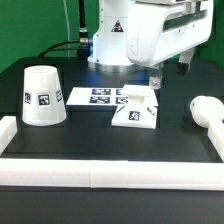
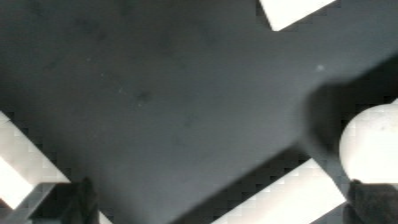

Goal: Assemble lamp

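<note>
The white cup-like shade (image 1: 42, 96) stands at the exterior view's left with a black tag on its side. The blocky base (image 1: 135, 108) sits mid-table, next to the marker board (image 1: 98, 96). The rounded bulb (image 1: 206, 109) lies at the exterior view's right; it also shows in the wrist view (image 2: 370, 140). My gripper (image 1: 170, 72) hangs above the table behind and between base and bulb. In the wrist view the gripper (image 2: 214, 208) has its jaws wide apart with only black table and rail between them.
A long white border rail (image 1: 100, 176) runs along the front of the black table and up both sides; it crosses the wrist view diagonally (image 2: 267, 195). A white corner (image 2: 302, 10) shows at the wrist view's edge. Cables lie behind the arm.
</note>
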You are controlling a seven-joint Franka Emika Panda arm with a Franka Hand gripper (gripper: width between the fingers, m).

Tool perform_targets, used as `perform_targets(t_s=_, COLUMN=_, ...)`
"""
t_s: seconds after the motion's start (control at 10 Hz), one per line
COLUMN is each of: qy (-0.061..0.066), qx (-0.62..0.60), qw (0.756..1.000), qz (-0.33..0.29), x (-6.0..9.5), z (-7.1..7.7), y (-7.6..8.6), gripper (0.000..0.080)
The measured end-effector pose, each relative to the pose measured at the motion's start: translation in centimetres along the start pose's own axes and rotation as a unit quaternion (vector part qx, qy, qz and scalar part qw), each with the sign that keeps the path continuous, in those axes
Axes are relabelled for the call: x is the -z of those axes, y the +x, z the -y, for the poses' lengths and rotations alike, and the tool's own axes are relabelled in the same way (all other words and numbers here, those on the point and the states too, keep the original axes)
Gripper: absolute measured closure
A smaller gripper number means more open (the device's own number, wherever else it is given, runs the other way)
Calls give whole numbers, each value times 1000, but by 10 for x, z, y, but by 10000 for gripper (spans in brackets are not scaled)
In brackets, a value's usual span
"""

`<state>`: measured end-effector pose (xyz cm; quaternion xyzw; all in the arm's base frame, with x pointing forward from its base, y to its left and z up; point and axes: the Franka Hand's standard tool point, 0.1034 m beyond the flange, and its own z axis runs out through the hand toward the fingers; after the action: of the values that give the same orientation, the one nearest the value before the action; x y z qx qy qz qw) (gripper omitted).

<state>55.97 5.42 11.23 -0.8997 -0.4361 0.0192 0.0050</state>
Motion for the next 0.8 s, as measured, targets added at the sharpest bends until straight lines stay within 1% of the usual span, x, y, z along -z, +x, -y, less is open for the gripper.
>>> perform_targets(t_s=0.5, qy=0, qx=0, qw=1000, qz=0, x=-1, z=1, y=-2, gripper=99)
perform_targets(t_s=0.6, qy=-3, qx=-3, qw=1000, qz=-1, x=-3, z=8, y=-13, gripper=99)
perform_targets(t_s=0.7, qy=-5, qx=-5, qw=1000, qz=-2, x=-6, z=19, y=-27, gripper=99)
perform_targets(t_s=0.8, qy=-6, qx=-7, qw=1000, qz=-2, x=-8, z=27, y=-38, gripper=99)
